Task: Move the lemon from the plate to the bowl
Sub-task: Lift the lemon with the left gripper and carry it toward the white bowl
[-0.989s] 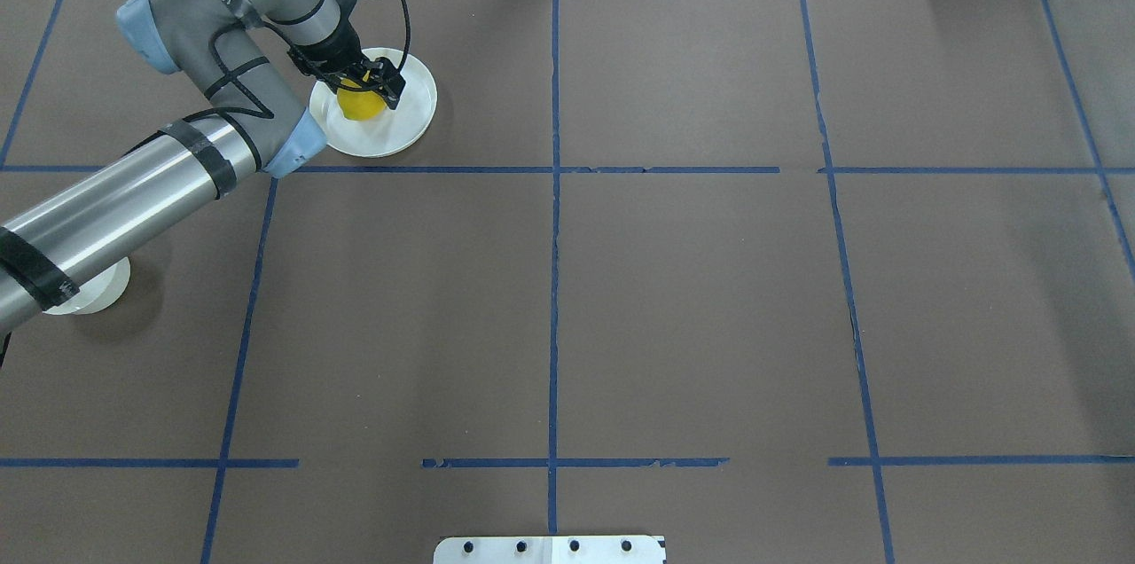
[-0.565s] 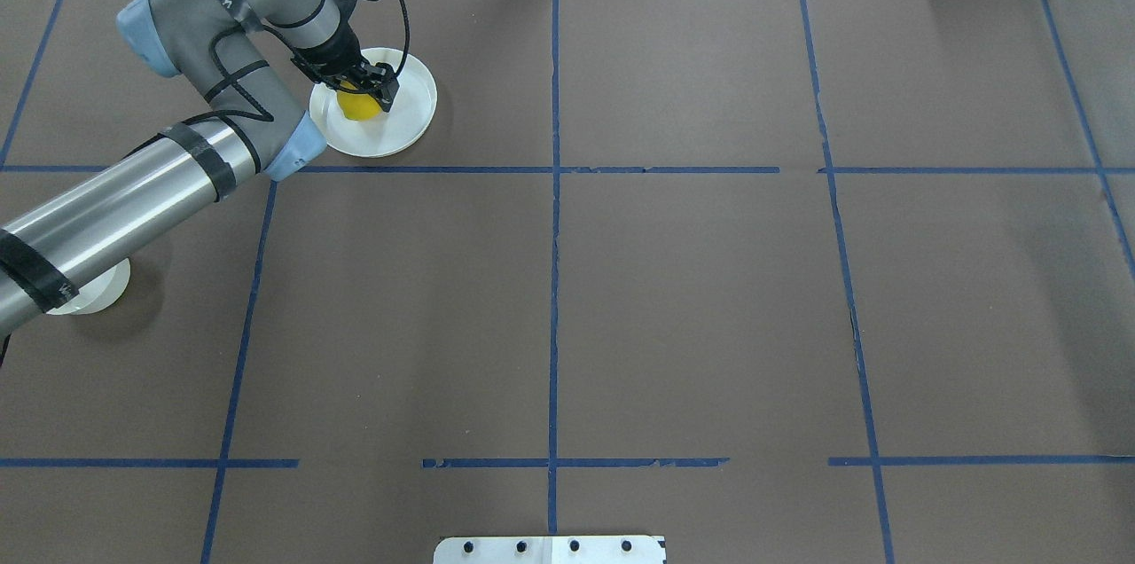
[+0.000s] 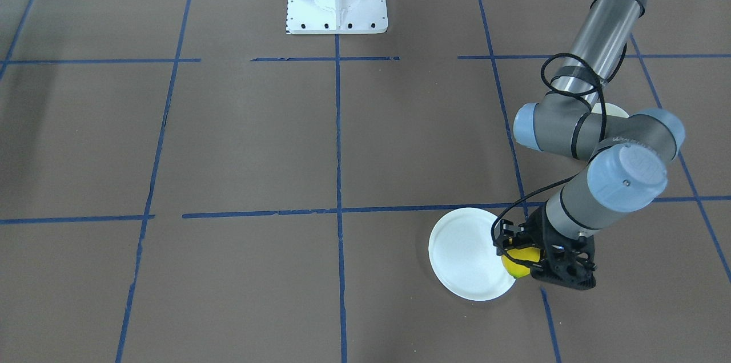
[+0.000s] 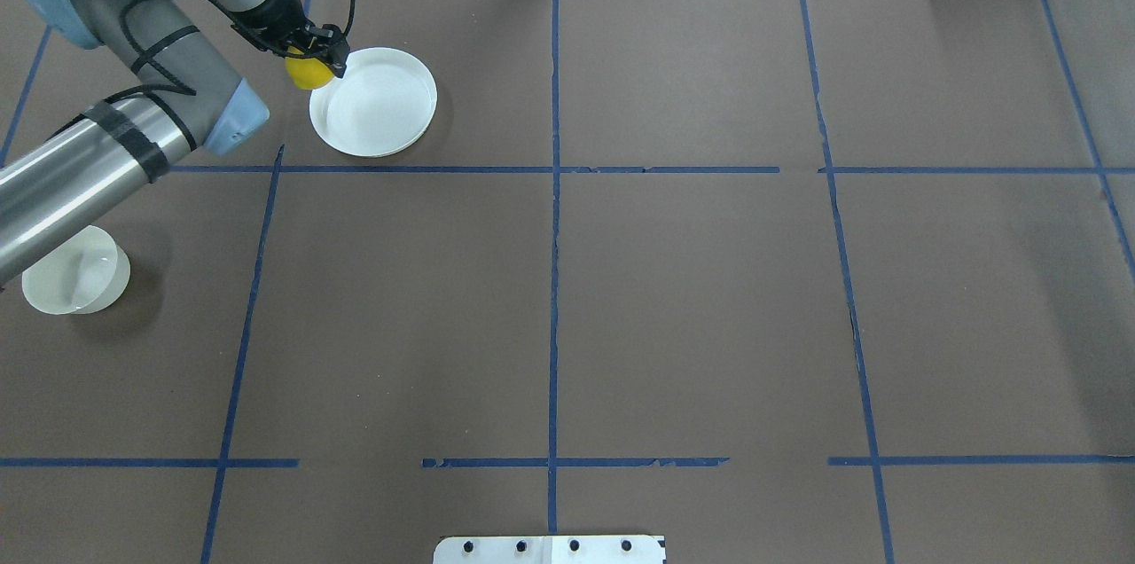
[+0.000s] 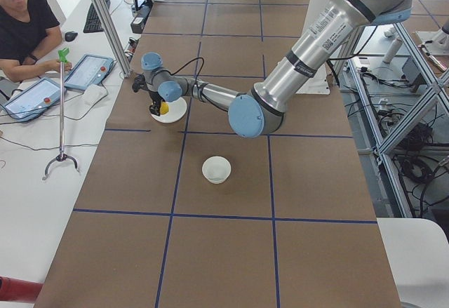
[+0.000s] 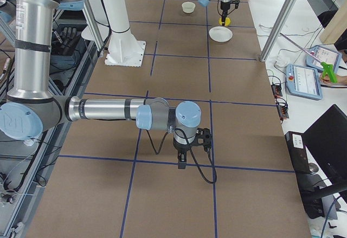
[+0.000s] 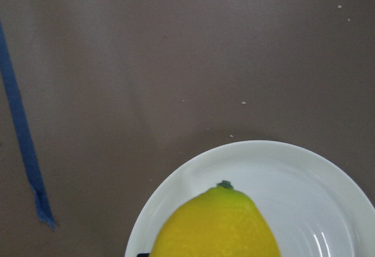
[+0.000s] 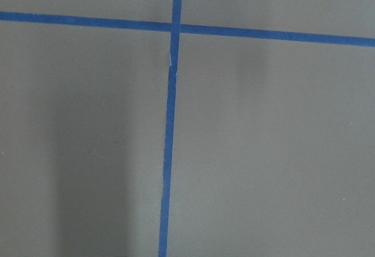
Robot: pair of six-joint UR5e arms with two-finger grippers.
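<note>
Bowl (image 4: pixel 75 283) is noted nearest the robot base, on the robot's left, upright; its edge is overlapped by the left forearm in the overhead view. Between bowl and plate (image 4: pixel 390 121) only bare table (image 4: pixel 709 307) is seen, crossed by two blue tape lines (image 4: pixel 497 168). Lemon (image 4: pixel 309 74) is held lifted off the plate, over its rim on the robot's left side. Left gripper (image 4: pixel 315 60) is clenched on the lemon and pointed straight down, the wrist folded back from a bent elbow. Right gripper (image 6: pixel 182 166) is hung low over the table, well apart; its finger state cannot be told. The table is covered in brown paper and gridded with tape. An operator (image 5: pixel 24 20) is seated beyond the far edge, beside tablets (image 5: pixel 88 69).
</note>
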